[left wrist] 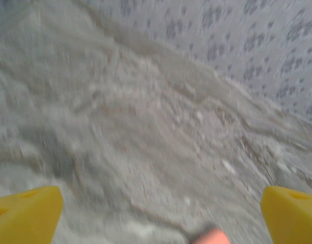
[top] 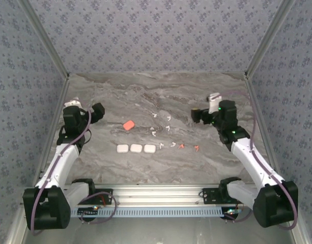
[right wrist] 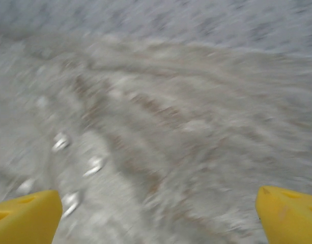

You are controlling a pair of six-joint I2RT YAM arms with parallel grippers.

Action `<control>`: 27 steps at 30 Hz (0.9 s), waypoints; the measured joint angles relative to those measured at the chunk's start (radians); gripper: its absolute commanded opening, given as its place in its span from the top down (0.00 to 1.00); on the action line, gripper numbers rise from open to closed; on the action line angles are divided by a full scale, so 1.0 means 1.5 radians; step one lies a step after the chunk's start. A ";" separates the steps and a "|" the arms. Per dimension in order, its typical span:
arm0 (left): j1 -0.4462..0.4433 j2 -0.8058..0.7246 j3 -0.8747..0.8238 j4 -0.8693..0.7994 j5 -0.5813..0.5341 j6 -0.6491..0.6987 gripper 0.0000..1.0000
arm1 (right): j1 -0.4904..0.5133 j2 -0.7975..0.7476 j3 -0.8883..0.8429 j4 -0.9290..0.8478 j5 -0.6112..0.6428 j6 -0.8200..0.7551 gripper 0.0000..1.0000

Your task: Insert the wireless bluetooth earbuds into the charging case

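Several tiny white earbuds lie scattered at mid table, with two orange-red ones toward the right. An orange charging case sits left of them, and three white cases stand in a row nearer the front. My left gripper hovers left of the orange case, open and empty. My right gripper hovers right of the earbuds, also open and empty. In the blurred left wrist view the yellow fingertips stand wide apart, and the orange case peeks in at the bottom edge. The right wrist view shows blurred white earbuds at the left.
The marble-patterned table is fenced by patterned walls at the back and both sides. A metal rail with the arm bases runs along the front edge. Bare surface lies behind the earbuds and at both sides.
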 measured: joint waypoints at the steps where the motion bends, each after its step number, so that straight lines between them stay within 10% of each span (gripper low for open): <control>1: 0.000 0.000 0.000 -0.030 0.014 -0.022 0.01 | 0.037 0.014 0.024 -0.036 -0.003 -0.008 0.00; 12: -0.002 -0.047 -0.051 -0.117 0.070 -0.157 0.01 | 0.307 0.319 0.267 -0.288 0.007 -0.136 0.03; 27: -0.002 -0.048 -0.052 -0.134 0.071 -0.164 0.01 | 0.419 0.520 0.327 -0.335 0.031 -0.314 0.07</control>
